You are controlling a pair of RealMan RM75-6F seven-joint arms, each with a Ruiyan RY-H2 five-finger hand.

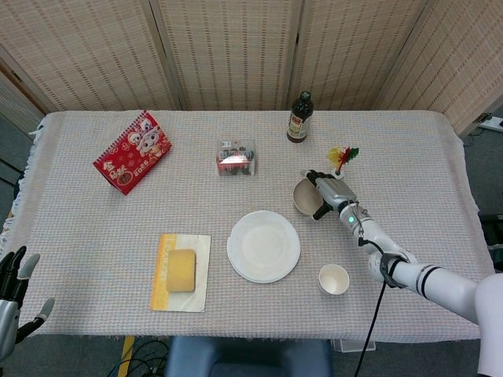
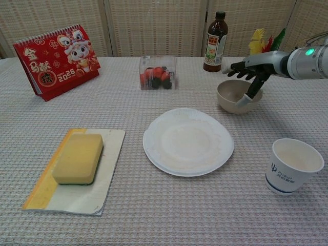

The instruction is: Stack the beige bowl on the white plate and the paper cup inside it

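Observation:
The beige bowl stands upright on the table, right of and behind the white plate. My right hand hovers over the bowl with its fingers spread above the rim. The thumb hangs down outside the bowl near its front right wall, and nothing is gripped. The paper cup stands upright near the front edge, right of the plate. My left hand is at the front left corner, off the table, its fingers apart and holding nothing.
A dark sauce bottle and a feathered toy stand behind the bowl. A clear food box, a red calendar and a yellow sponge on a pad lie to the left.

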